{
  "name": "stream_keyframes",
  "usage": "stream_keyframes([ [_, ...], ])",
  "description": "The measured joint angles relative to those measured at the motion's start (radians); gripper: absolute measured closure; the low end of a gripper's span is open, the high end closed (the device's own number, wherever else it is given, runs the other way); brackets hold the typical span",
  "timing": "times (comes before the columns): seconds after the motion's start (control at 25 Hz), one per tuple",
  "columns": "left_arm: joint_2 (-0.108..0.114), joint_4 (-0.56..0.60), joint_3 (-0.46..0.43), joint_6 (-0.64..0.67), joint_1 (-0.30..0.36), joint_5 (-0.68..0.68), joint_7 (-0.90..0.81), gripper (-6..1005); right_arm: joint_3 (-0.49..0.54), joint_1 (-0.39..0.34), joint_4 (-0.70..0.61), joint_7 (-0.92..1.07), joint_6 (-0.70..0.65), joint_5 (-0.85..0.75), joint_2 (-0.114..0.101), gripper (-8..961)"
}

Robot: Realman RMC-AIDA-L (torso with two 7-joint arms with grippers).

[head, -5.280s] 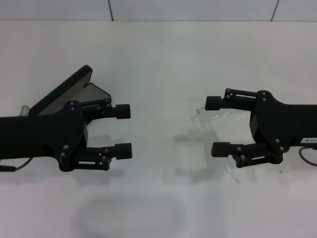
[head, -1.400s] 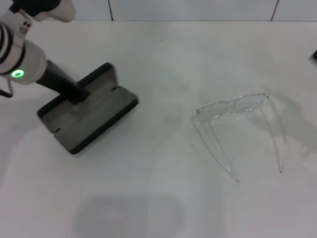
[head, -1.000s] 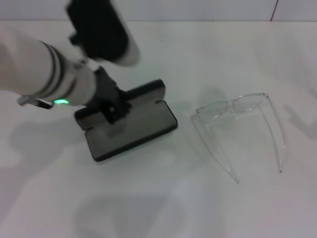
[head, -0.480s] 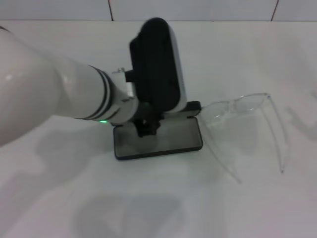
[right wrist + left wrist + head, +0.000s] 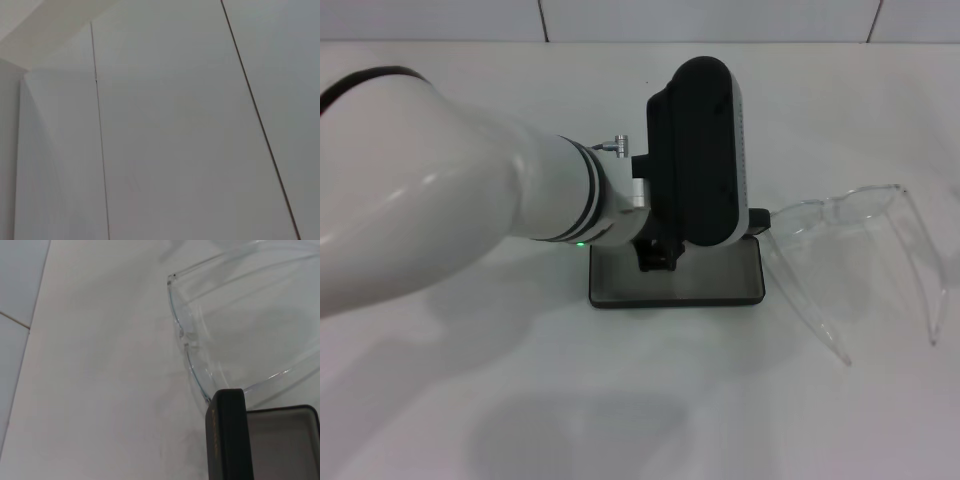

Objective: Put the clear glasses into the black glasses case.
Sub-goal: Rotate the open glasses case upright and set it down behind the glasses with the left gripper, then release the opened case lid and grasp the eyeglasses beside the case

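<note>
The black glasses case point(image 5: 705, 282) lies open at the middle of the table, grey lining up, its lid partly hidden by my left wrist. My left gripper point(image 5: 658, 256) reaches down onto the case's rear part and holds it; its fingers are mostly covered by the black wrist housing. The clear glasses point(image 5: 832, 210) lie unfolded just right of the case, arms pointing toward me. In the left wrist view the raised lid edge point(image 5: 227, 437) meets the end of the glasses' front point(image 5: 186, 337). My right gripper is out of view.
The large white left arm point(image 5: 440, 215) crosses the left half of the table. The glasses' right arm point(image 5: 932, 290) lies close to the right edge of the head view. A tiled wall point(image 5: 175, 125) fills the right wrist view.
My left arm has dragged the open case from the left of the table rightward up against the glasses. The glasses have slid to the right. The right arm has left the view.
</note>
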Motion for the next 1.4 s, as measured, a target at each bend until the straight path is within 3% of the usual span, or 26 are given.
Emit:
stream_keyframes([
  [0.68, -0.001, -0.014, 0.039, -0.007, -0.004, -0.009, -0.003, 784, 0.008, -0.013, 0.024, -0.027, -0.007, 0.006, 0.0, 126],
  [0.96, 0.0, 0.007, 0.045, 0.006, 0.003, -0.009, -0.003, 620, -0.002, -0.016, 0.024, -0.027, -0.008, -0.004, 0.0, 127],
  [1.24, 0.003, 0.125, 0.012, 0.06, 0.031, -0.016, -0.001, 484, -0.009, -0.016, 0.019, -0.027, -0.006, -0.043, -0.009, 127],
  [1.4, 0.003, 0.205, -0.043, 0.108, 0.052, -0.088, 0.001, 487, -0.047, -0.015, -0.005, -0.026, 0.003, -0.062, -0.017, 128],
])
